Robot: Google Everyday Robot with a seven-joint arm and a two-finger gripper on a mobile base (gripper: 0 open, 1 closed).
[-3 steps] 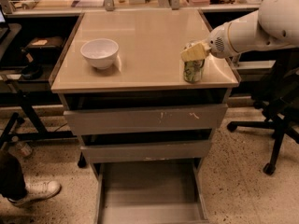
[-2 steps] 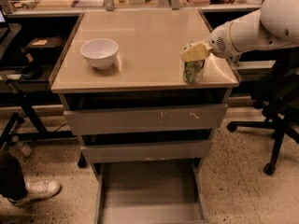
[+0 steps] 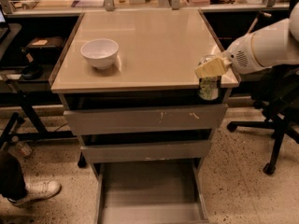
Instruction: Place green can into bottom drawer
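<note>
The station is a grey metal cabinet with a flat beige top [image 3: 154,41], standing on a speckled floor with three drawers facing the camera. At the front right corner of the top, the cream-fingered gripper [image 3: 212,69] is closed around the upper part of the green can [image 3: 209,88], a small aluminium drink can with a mottled green-and-white body. The can is upright and its lower half overlaps the front edge, probably carried off the top to allow a descent. The bottom drawer [image 3: 149,190], a wide grey tray, stands pulled out below and left of the can, ready to receive it. The round white ceramic bowl [image 3: 100,53] sits well apart on the left.
</note>
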